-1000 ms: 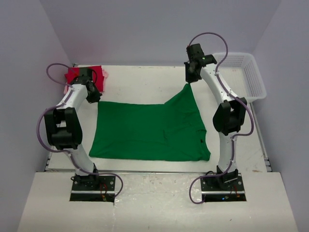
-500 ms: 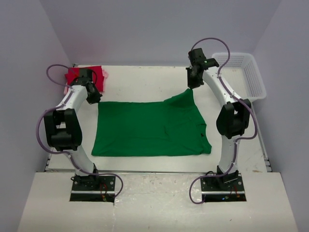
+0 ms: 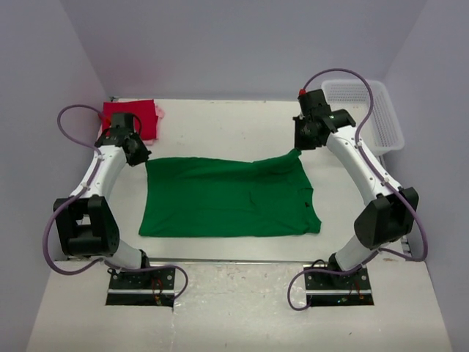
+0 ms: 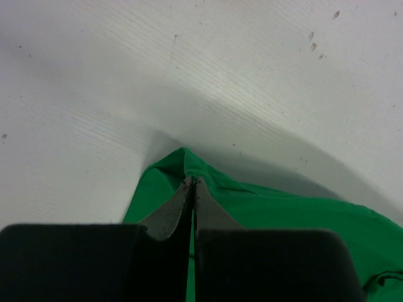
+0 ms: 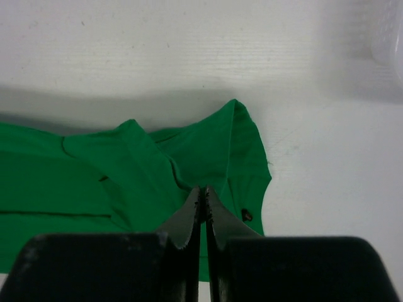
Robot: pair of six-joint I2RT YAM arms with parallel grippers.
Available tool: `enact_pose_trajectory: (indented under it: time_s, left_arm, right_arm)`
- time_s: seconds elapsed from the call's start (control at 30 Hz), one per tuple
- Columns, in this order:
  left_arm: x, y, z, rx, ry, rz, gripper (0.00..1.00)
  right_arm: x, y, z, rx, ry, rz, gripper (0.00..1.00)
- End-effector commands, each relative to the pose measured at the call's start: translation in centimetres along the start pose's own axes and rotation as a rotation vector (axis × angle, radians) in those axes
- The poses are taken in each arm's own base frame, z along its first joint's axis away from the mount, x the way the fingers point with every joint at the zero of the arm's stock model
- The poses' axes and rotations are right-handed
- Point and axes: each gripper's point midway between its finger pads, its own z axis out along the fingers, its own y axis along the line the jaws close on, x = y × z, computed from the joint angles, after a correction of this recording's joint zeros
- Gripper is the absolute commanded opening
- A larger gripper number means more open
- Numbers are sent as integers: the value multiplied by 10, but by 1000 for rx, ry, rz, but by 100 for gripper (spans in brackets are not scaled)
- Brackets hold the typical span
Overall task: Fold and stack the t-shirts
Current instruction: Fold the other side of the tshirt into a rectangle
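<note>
One green t-shirt [image 3: 227, 198] takes up the middle of the table [image 3: 220, 125]. It is bright, plain green and spread nearly flat in a wide, roughly rectangular sheet, with a few soft creases right of centre. Its near right corner juts out a little toward the right arm's base. The far edge runs between my two claws, and both far corners are drawn up off the surface into small peaks.

The left gripper [image 3: 144, 159] is closed tight on the far left corner. Through the left wrist camera I see the left gripper's [image 4: 192, 182] fingers pressed together, with the green cloth [image 4: 283, 214] rising in a fold to meet them. The right gripper [image 3: 299, 150] is closed the same way on the far right corner. In its wrist view the tips [image 5: 203, 190] meet over rumpled green folds [image 5: 94, 170], and one flap stands up beyond them.

Counting shirts, I make it three. There is the green one, and a red t-shirt [image 3: 130, 117] folded in the far left corner of the table. A sliver of a pink t-shirt [image 3: 160, 114] shows at the red one's right edge, too little for me to tell its shape.

One white mesh basket [image 3: 388, 117] sits at the far right, well apart from the green shirt. Two arms are in view, one claw each.
</note>
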Motion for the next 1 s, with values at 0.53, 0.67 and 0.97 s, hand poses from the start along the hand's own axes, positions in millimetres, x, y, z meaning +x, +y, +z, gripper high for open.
enact_pose_trajectory:
  time_s: [0.53, 0.67, 0.97]
  left_arm:
    - [23, 34, -44, -50, -51, 18, 0]
    - [33, 39, -46, -59, -34, 27, 0]
    - [56, 61, -44, -137, 7, 36, 0]
  right_arm:
    - [60, 6, -27, 16, 0, -15, 0]
    - [77, 2, -30, 19, 21, -10, 0]
    - [115, -5, -35, 23, 51, -10, 0]
